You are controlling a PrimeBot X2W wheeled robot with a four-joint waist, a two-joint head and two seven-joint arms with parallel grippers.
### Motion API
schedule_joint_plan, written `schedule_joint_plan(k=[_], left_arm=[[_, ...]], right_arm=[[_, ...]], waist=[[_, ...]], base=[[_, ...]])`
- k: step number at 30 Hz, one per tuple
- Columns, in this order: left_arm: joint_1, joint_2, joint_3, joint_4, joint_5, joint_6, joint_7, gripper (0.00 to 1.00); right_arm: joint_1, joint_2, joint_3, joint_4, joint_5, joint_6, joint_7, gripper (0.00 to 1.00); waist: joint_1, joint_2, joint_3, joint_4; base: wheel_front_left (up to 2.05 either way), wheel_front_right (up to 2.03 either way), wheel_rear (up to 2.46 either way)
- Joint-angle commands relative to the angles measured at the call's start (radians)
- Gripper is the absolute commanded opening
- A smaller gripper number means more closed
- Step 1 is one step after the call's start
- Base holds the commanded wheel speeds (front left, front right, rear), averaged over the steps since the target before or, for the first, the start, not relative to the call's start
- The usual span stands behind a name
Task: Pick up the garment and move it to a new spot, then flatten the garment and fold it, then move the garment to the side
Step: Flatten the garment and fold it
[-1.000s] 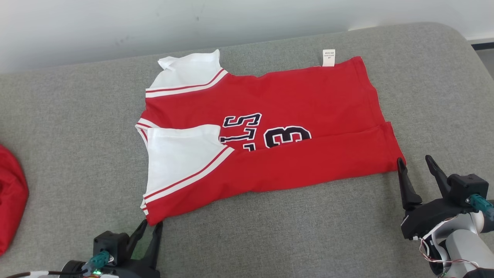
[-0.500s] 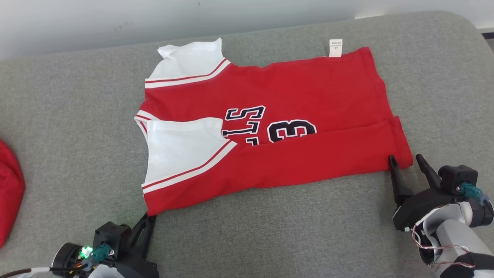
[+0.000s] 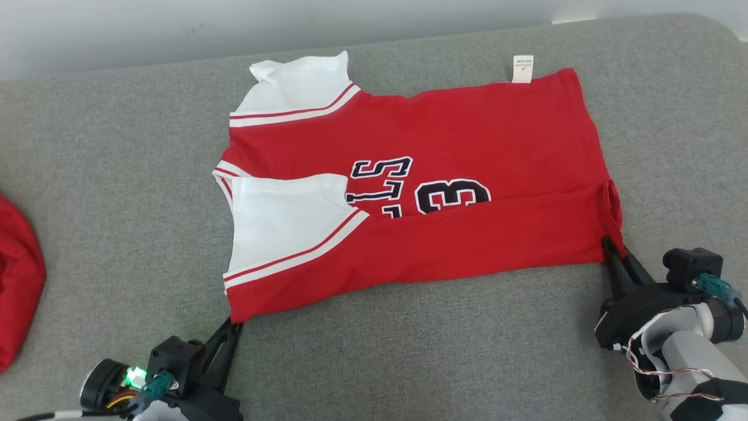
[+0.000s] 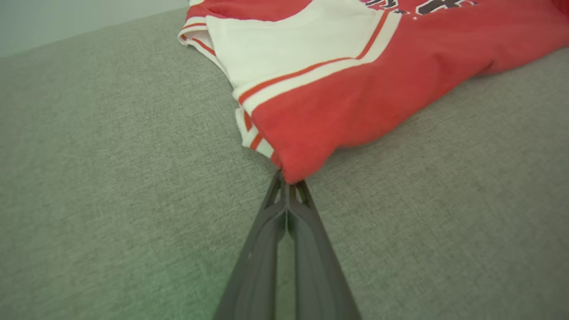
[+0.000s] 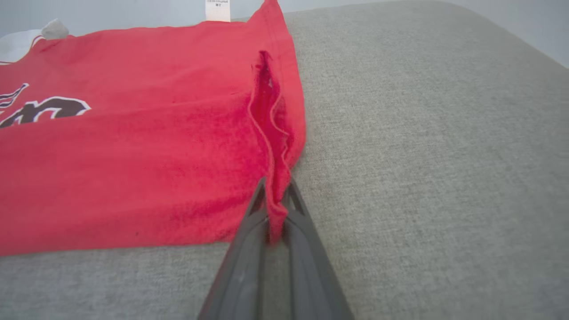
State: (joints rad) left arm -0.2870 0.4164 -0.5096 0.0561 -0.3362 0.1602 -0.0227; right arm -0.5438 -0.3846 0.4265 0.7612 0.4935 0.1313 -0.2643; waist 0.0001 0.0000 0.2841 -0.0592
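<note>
The garment (image 3: 444,146) is a red jersey with white sleeves and dark lettering, lying sideways on the grey cushion with its near long edge folded over. My left gripper (image 3: 235,325) is shut on the garment's near shoulder corner (image 4: 291,171), the red cloth pinched at its fingertips (image 4: 286,184). At the hem end my right gripper (image 3: 613,245) is shut on the near hem corner (image 5: 275,209), which bunches up between its fingers. A white care label (image 3: 522,68) sticks out at the far hem.
The grey cushion (image 3: 117,175) ends at a pale wall behind and rounds off at the far right corner. Another red cloth (image 3: 17,292) lies at the left edge of the head view.
Both grippers closed on the garment's near corners: the left first, the right just now. The hem corner has bunched up. The head camera shifted slightly.
</note>
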Motion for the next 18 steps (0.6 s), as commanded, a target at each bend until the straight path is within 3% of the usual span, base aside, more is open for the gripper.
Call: schedule_joint_plan(k=[1, 18], left_arm=[[0.022, 0.010, -0.004, -0.011, 0.004, 0.006, -0.007, 0.00], [0.211, 0.072, -0.018, -0.223, 0.016, 0.089, 0.034, 0.00]], right_arm=[[0.024, -0.013, 0.003, -0.011, 0.023, -0.001, 0.002, 0.00], [0.188, -0.127, 0.024, -0.170, 0.226, -0.001, 0.001, 0.00]], waist=[[-0.0001, 0.0000, -0.009, -0.006], [-0.0001, 0.0000, -0.073, 0.000]], base=[[0.00, 0.00, 0.00], [0.00, 0.00, 0.00]])
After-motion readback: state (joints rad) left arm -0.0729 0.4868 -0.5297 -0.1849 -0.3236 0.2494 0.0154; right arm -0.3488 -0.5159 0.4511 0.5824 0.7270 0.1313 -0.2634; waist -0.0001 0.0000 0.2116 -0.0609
